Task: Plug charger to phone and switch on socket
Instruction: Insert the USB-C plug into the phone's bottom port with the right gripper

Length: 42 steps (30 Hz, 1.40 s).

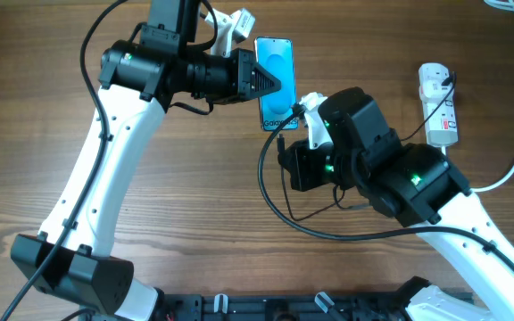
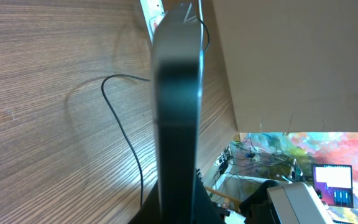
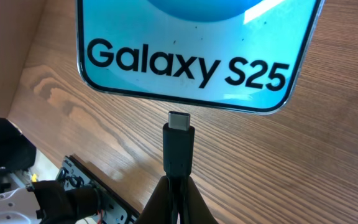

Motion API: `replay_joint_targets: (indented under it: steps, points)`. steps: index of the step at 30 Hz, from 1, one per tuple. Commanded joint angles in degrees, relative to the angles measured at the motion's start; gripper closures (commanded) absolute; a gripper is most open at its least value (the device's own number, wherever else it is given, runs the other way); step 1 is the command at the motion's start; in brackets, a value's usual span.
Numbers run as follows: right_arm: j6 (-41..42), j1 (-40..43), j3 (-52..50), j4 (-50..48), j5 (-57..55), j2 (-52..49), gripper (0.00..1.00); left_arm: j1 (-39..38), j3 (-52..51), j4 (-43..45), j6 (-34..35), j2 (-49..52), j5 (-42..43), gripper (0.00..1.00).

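We see the left gripper [image 1: 264,80] clamped on one long side of the phone [image 3: 197,43], screen up over the brown wood-grain table [image 1: 194,178]. The right gripper [image 3: 176,198] pinches the charger [image 3: 179,143], whose tip is just short of the phone's lower edge. The socket [image 1: 438,107] lies well apart, at the table's right. Beyond the table's edge is a cluttered room with a lit screen [image 2: 333,183].

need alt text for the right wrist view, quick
The charger aims its connector tip up at the bottom edge of the phone, a small gap from it, not yet plugged in. The phone's cyan screen reads "Galaxy S25"; the right hand grips the charger above a wooden table.
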<state>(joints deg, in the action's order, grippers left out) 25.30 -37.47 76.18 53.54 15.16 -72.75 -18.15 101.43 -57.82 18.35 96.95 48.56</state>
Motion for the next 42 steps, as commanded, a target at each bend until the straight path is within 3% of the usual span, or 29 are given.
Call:
replay_joint_targets:
  steps: [1,42]
  points:
    - [0.2,-0.2,1.5,-0.4,-1.0,0.4,0.96,0.4,0.1,0.3,-0.1,-1.6,0.5,0.96]
    - [1.9,0.9,1.5,-2.5,-0.5,0.4,0.96,0.4,0.1,0.2,-3.1,-1.6,5.5,0.96]
